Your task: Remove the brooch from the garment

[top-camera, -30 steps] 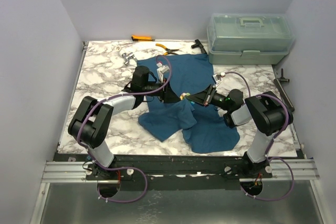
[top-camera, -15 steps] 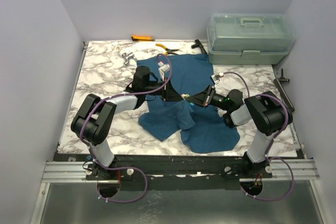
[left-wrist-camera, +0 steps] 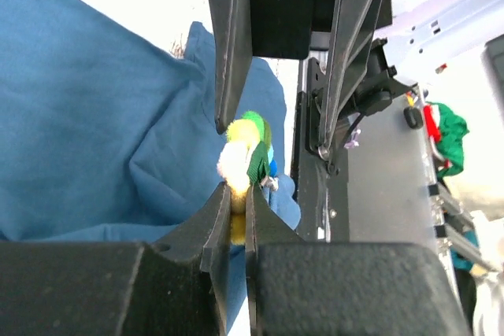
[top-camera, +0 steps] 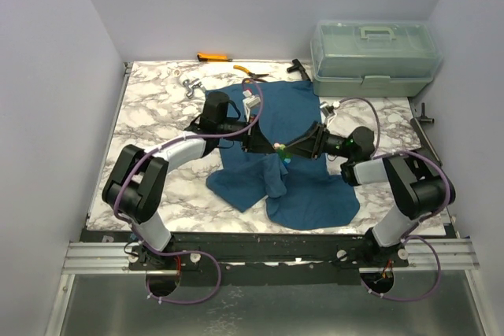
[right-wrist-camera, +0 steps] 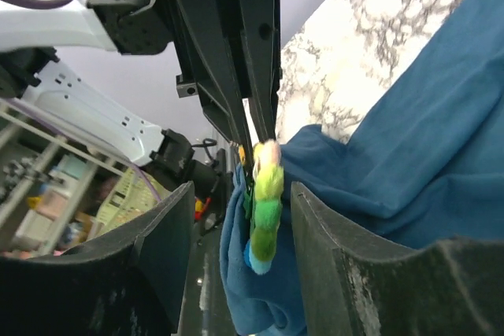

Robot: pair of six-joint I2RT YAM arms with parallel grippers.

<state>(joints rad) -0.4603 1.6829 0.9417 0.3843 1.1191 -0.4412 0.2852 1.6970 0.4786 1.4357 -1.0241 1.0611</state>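
The brooch (top-camera: 281, 149) is a small bead cluster, yellow, green and pale, still on a raised fold of the dark teal garment (top-camera: 315, 194). My left gripper (left-wrist-camera: 236, 194) is shut on the brooch (left-wrist-camera: 246, 143), pinching its near end. In the right wrist view my right gripper (right-wrist-camera: 242, 190) is open, one finger on each side of the brooch (right-wrist-camera: 265, 210) and not touching it. The left gripper's thin fingers (right-wrist-camera: 260, 45) come in from the left. In the top view the left gripper (top-camera: 266, 145) and right gripper (top-camera: 290, 151) meet tip to tip over the shirt.
A grey-green lidded toolbox (top-camera: 374, 57) stands at the back right. An orange-handled tool (top-camera: 213, 57), pliers (top-camera: 252, 75) and a small metal piece (top-camera: 189, 86) lie along the back edge. The marble tabletop (top-camera: 157, 116) shows left of the shirt.
Both grippers and the brooch have shifted slightly right and forward. The right arm has stretched further out, and the shirt's fold is drawn up between the grippers.
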